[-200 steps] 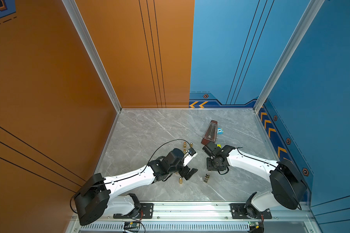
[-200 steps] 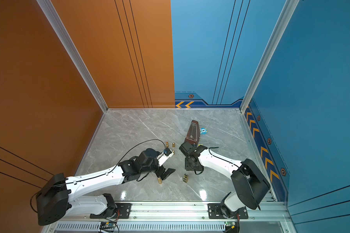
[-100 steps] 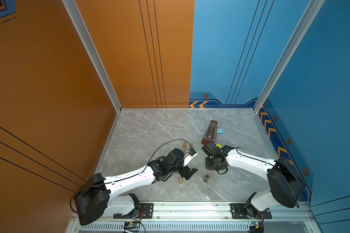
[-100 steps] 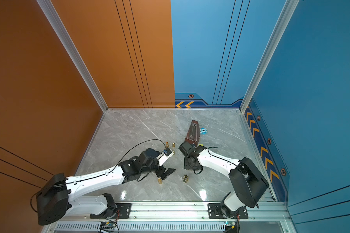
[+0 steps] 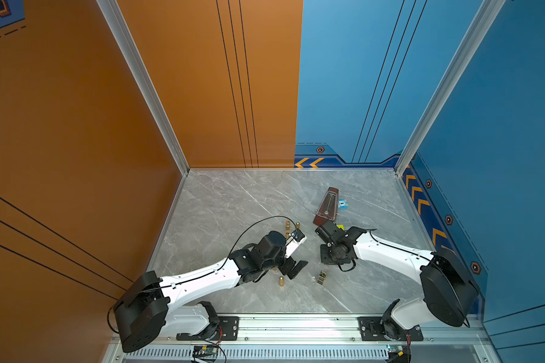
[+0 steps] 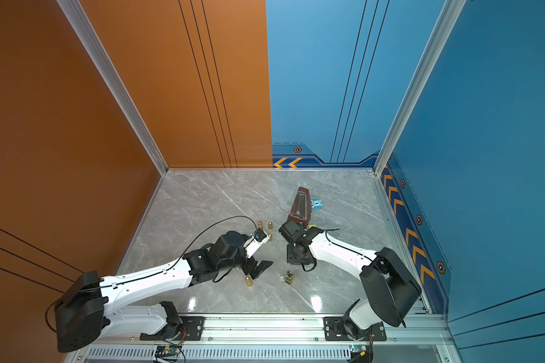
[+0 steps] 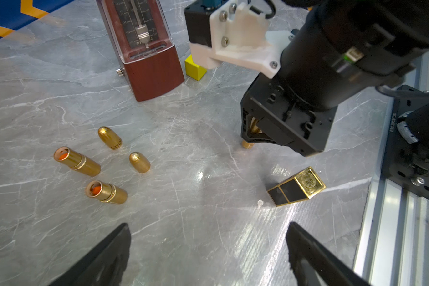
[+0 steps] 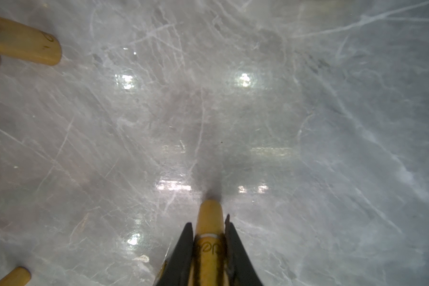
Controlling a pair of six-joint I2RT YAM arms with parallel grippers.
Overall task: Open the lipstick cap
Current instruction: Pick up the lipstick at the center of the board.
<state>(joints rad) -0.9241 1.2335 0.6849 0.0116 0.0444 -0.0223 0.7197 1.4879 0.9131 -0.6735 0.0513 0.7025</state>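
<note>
A gold lipstick stands upright on the marble table, its foot touching the surface. My right gripper points straight down and is shut on the lipstick's lettered upper part, above a thin seam ring. From the left wrist view the right gripper hides most of the tube. In both top views the right wrist covers the lipstick. My left gripper is open and empty, well above bare table to the left of the right arm, also seen in a top view.
Two uncapped gold lipsticks and two loose gold caps lie on the table. A black-and-gold square lipstick, a metronome, a yellow cube and another gold lipstick are nearby.
The right gripper's fingers have closed onto the upright gold lipstick. The left arm has not moved.
</note>
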